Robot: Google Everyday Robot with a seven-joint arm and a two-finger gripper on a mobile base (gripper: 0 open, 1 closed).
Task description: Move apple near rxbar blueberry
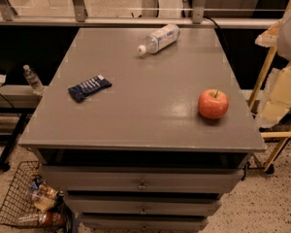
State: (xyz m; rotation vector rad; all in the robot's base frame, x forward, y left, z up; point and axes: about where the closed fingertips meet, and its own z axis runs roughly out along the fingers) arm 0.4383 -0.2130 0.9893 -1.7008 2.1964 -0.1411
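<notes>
The apple (213,104) sat ungrasped by the counter's (145,125) right edge, the rxbar blueberry (89,88) by the left. The gripper (290,28), off the far-right corner, open or closed I couldn't tell, probably needed to reach the apple first.

Dim, warm light. Soft sheen on table (174,108) left of apple (213,104); small shadow beneath it. Overall soft focus; tool (290,30) a pale blur, top-right edge.

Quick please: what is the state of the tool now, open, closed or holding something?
Tool: at the top right edge of the view, away from the apple; open or closed cannot be told.
</notes>
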